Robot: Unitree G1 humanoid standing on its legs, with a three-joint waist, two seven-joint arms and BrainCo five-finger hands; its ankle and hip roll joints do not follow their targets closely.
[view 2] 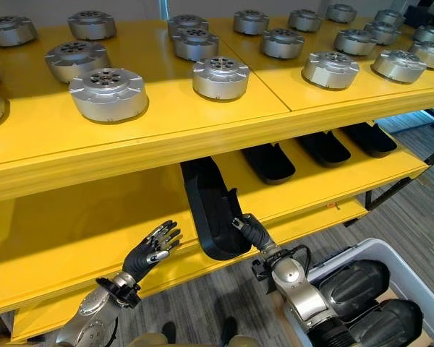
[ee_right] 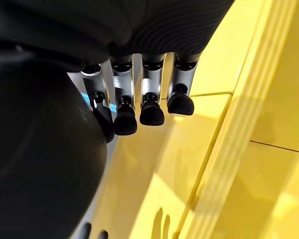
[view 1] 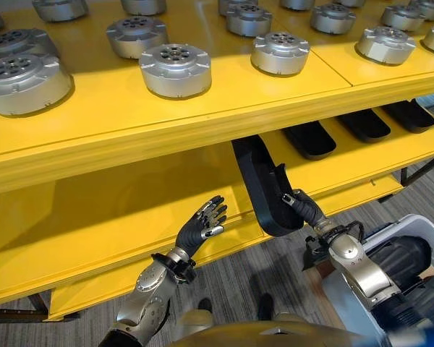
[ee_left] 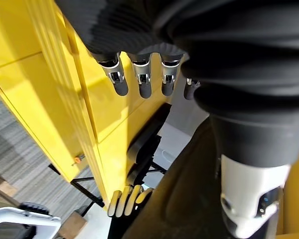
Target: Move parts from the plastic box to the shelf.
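Okay, left to right. My left hand [view 1: 202, 228] is up by the front edge of the yellow shelf [view 1: 116, 217], lower level, fingers straight and loosely spread, holding nothing. It's near the lip, can't tell if the tips touch it. In the left wrist view the fingers [ee_left: 140, 82] hang relaxed past the yellow edge, nothing between them.

Next over, the black part [view 1: 264, 189] lies on the lower shelf level, long and dark, tilted, its near end sticking out past the front lip. My right hand [view 2: 252, 230] is at that near end, fingers curled onto its rim, thumb side against it, so I'm gripping the part. Right wrist view has the part's dark bulk [ee_right: 40, 159] right beside my fingers [ee_right: 152, 112], yellow shelf behind.

Further right on the same lower level, three more black parts [view 2: 269, 162] sit in a row, apart from each other, all fully on the shelf.

Top level of the shelf carries many round silver metal discs [view 1: 175, 69] in rows, each with a ring of holes on top.

Bottom right, on the grey carpet floor [view 2: 412, 217], the plastic box [view 2: 424, 280] is light grey, and inside it more black parts [view 2: 354, 282] lie side by side, just behind my right forearm.
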